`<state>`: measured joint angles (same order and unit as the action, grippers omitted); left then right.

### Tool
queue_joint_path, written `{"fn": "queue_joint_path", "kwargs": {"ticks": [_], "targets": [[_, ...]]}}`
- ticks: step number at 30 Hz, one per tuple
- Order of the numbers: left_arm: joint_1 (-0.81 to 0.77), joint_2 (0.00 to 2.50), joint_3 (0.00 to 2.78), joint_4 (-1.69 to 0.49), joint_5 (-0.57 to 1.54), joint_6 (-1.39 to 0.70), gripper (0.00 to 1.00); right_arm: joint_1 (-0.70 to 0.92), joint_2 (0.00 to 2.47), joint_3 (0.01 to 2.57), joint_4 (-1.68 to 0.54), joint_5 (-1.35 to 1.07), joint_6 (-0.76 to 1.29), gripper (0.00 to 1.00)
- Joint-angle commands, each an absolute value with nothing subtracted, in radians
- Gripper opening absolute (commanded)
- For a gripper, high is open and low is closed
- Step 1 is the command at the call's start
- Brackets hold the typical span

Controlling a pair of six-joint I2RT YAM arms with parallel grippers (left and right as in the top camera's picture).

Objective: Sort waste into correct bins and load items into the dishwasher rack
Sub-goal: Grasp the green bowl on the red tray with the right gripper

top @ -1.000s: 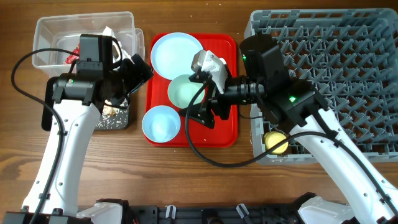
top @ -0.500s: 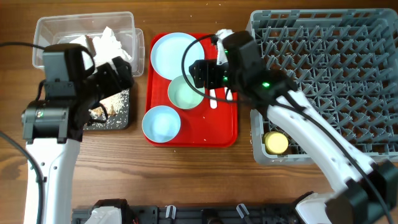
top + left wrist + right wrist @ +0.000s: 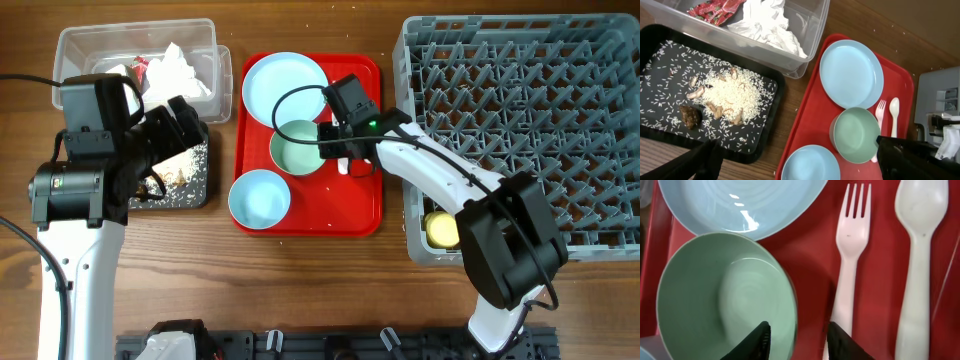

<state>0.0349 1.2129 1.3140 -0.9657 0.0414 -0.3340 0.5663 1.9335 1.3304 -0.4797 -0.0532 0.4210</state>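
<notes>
My right gripper (image 3: 797, 335) straddles the right rim of the green bowl (image 3: 720, 300). One finger is inside it and the other over the red tray beside the white fork (image 3: 850, 240) and spoon (image 3: 917, 255). The jaws stand apart from the rim. A pale blue plate (image 3: 284, 88) and a blue bowl (image 3: 259, 197) share the tray. My left gripper (image 3: 800, 160) hangs wide open and empty above the black tray (image 3: 660, 45) of rice scraps (image 3: 725, 97). The napkin (image 3: 770, 22) and red wrapper (image 3: 715, 7) lie in the clear tub (image 3: 810, 50). The yellow cup (image 3: 443, 229) sits in the rack (image 3: 530, 100).
The flat red serving tray (image 3: 360, 215) lies between the bins on the left and the grey rack on the right. My right arm stretches from the rack's front left corner across the tray's right side. Bare wood runs along the front.
My right arm has swung in over the green bowl and its jaws have narrowed around the rim. The left arm has drawn back left over the black tray, jaws still wide.
</notes>
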Motion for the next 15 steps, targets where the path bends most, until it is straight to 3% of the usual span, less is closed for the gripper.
{"fn": "queue_joint_path", "kwargs": {"ticks": [1,11,15], "targets": [[0.042,1.217,1.329,-0.966,0.025,-0.314,1.0,0.568,1.965,1.33,-0.464,-0.012,0.389,0.38],[0.042,1.217,1.329,-0.966,0.025,-0.314,1.0,0.57,2.025,1.33,-0.434,-0.002,0.318,0.37],[0.042,1.217,1.329,-0.966,0.025,-0.314,1.0,0.57,2.034,1.33,-0.437,-0.038,0.325,0.31]]}}
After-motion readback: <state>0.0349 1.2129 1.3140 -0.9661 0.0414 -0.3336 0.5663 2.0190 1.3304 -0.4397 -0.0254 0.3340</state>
